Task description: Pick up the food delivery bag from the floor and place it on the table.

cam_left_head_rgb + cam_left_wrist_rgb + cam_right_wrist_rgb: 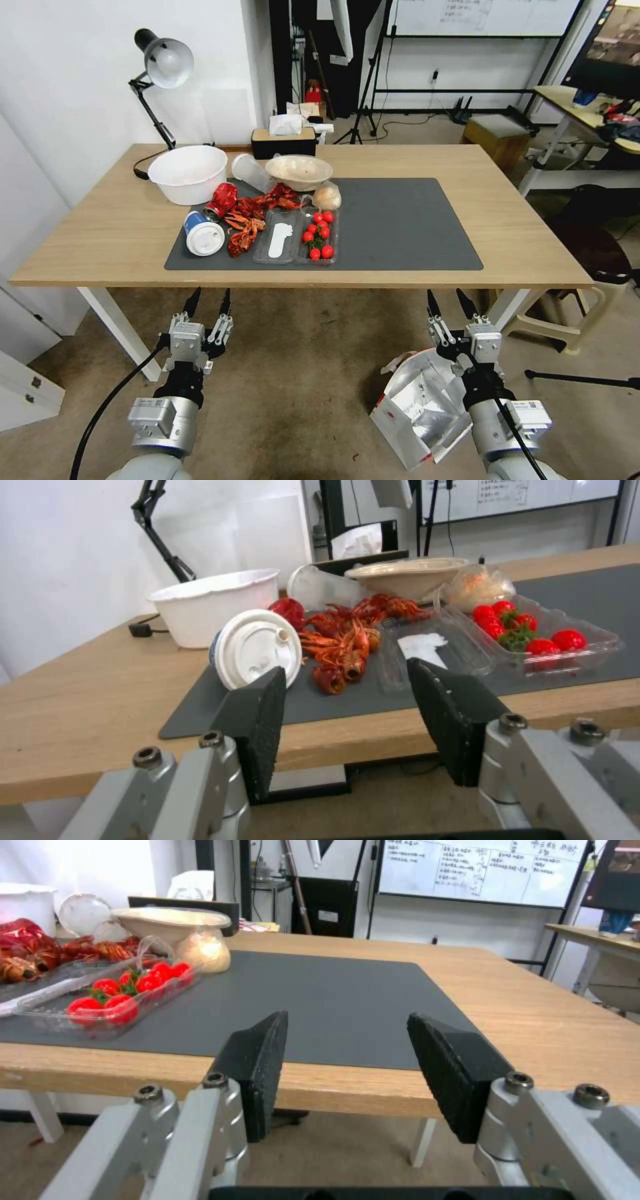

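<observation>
Bag (419, 408) lies on the floor (300, 373) under the right gripper (448, 301), mouth gaping upward, short of the table (533, 247). Right arm is nearer; left gripper (208, 300) well aside. Both are half open, empty.

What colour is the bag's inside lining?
Silver foil; the food delivery bag shows it best in the head view.
</observation>
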You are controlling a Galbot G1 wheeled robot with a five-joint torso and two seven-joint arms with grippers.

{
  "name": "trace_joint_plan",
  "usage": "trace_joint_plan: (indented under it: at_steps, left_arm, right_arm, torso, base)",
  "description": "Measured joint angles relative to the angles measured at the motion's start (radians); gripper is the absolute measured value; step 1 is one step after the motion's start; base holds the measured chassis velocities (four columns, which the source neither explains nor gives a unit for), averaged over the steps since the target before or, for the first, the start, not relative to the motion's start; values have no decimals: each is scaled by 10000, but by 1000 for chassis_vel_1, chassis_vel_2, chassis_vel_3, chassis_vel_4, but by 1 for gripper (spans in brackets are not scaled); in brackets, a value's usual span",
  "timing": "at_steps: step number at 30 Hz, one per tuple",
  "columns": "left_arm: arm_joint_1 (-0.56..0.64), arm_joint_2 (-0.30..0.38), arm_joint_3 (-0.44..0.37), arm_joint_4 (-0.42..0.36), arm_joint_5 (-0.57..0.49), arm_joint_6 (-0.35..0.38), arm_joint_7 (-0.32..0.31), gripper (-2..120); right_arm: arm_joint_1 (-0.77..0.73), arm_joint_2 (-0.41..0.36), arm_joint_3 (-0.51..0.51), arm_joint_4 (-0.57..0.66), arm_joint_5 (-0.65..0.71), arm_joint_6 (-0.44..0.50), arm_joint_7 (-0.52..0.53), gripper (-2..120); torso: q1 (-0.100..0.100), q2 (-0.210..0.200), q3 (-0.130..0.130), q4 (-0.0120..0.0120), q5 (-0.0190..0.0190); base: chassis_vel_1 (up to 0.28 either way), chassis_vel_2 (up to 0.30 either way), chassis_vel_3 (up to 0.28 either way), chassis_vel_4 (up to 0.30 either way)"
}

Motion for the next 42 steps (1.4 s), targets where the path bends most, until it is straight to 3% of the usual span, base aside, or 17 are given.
trace_joint_plan:
  at_steps: [19,21,22,23,28,29,31,32,34,35,42]
  left_arm:
    - [-1,23,18,-9,-22,33,-36,50]
    - [-14,216,170,-240,-335,377,-396,57]
    - [-34,469,380,-532,-734,816,-847,66]
    - [-34,469,380,-532,-734,816,-847,66]
    - [-105,1342,1114,-1542,-2161,2381,-2464,85]
    - [-105,1342,1114,-1542,-2161,2381,-2464,85]
    - [-139,1703,1410,-1918,-2738,3005,-3115,93]
    - [-163,2062,1708,-2020,-3325,3656,-3775,99]
    - [-165,2244,1864,-2039,-3636,3881,-4124,99]
    - [-94,2336,1941,-2043,-3782,3547,-4332,99]
    - [102,2388,2002,-2046,-3854,2403,-4426,100]
  right_arm:
    - [-3,0,2,7,15,-26,0,50]
    - [-69,-8,79,215,173,-388,8,58]
    - [-162,-22,184,487,379,-871,24,65]
    - [-162,-22,184,487,379,-871,24,65]
    - [-447,-64,509,1342,1043,-2410,89,85]
    - [-447,-64,509,1342,1043,-2410,89,85]
    - [-566,-82,641,1700,1319,-3050,114,92]
    - [-678,-102,775,1971,1593,-3684,140,99]
    - [-753,-112,857,2014,1766,-4087,158,100]
    - [-820,-124,967,2038,1962,-4450,172,100]
    - [-819,-126,1262,2045,2300,-4640,208,100]
  torso:
    - [-1,0,0,0,0]
    - [1,-1,0,2,0]
    - [0,0,0,0,0]
    - [0,0,0,0,0]
    - [0,0,0,0,-1]
    - [0,0,0,0,-1]
    - [0,0,0,0,1]
    - [0,0,-1,0,-4]
    - [0,0,0,-2,-3]
    - [0,0,0,-3,-3]
    - [0,0,0,1,1]
  base:
    - [0,0,0,0]
    - [0,0,0,0]
    - [0,0,0,0]
    - [0,0,0,0]
    - [0,0,0,0]
    - [0,0,0,0]
    - [0,0,0,0]
    - [0,0,0,0]
    - [0,0,0,0]
    - [0,0,0,0]
    - [0,0,0,0]
